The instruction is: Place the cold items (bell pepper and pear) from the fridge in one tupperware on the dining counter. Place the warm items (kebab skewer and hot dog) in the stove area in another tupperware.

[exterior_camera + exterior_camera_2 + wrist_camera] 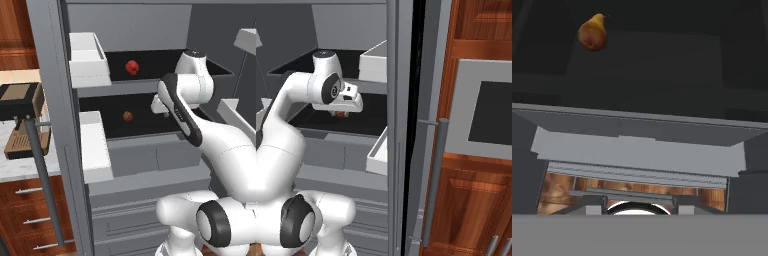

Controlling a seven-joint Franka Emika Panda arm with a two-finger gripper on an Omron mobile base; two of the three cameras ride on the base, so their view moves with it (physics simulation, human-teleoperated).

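Left base view gives me the open fridge (150, 155): its 2 dark shelves hold the bell pepper (132, 67) above and the pear (128, 116) below, the gripper (159, 106) at the pear's 3 o'clock, well apart. Right base view: wooden cabinets (476, 210) at 3 o'clock. Hand view puts the pear (592, 33) at 11 o'clock on the dark shelf; I cannot tell the fingers' spread.

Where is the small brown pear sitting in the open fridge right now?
The small brown pear lies on the dark lower fridge shelf, one level below the red bell pepper. In the left base view it sits left of the robot's white arm.
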